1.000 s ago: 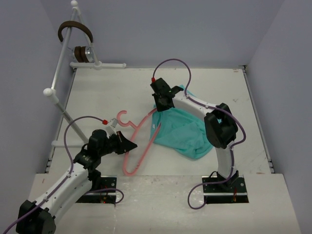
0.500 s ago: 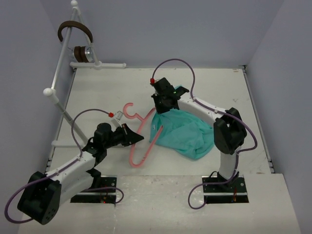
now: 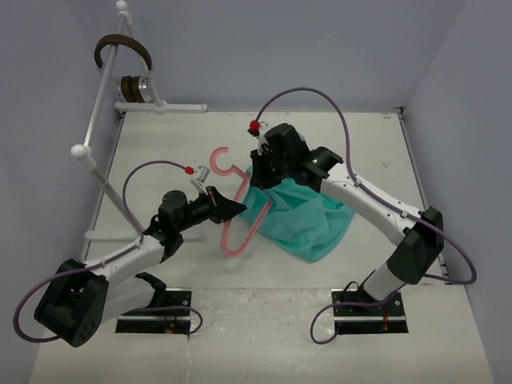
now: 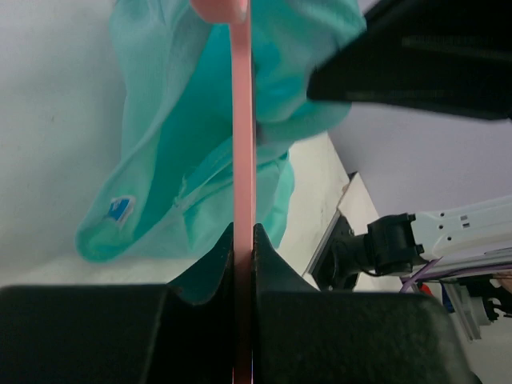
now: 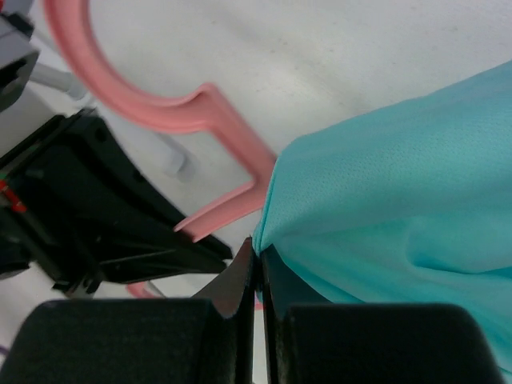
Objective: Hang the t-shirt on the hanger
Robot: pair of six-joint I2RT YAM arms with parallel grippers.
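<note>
**Left pincer** (image 4: 244, 232): clenched on a straight bar of the hanger (image 5: 220, 108). The two black fingers press the bar from both sides with no gap showing. The hanger is held tilted above the surface (image 3: 176, 152), hook end pointing away from the arm bases.

**Right pincer** (image 5: 258, 252): clamped tight, the finger ends meeting on a thin folded edge of the t-shirt (image 3: 308, 220). That edge is lifted at the cloth's far-left corner, just beside the neck of the hanger.

**Hanger**: thin pink plastic, smooth and flat-sectioned. It has a round open hook, a stepped neck and a triangular outline with a rounded near corner. In the top view its right side lies against the left edge of the cloth. In the left wrist view the bar runs straight up across the cloth.

**T-shirt**: teal-green, soft, with a fine knit texture, bunched in loose folds. It lies right of centre on the surface, drooping from the raised corner. A small blue-and-white tag (image 4: 118, 208) shows at a lower fold.

**Surface**: off-white, matt, faintly scuffed.

**Rack** (image 3: 100, 80): white tubes with ball ends, standing at the far-left edge and carrying brown headphones (image 3: 122, 48).
</note>
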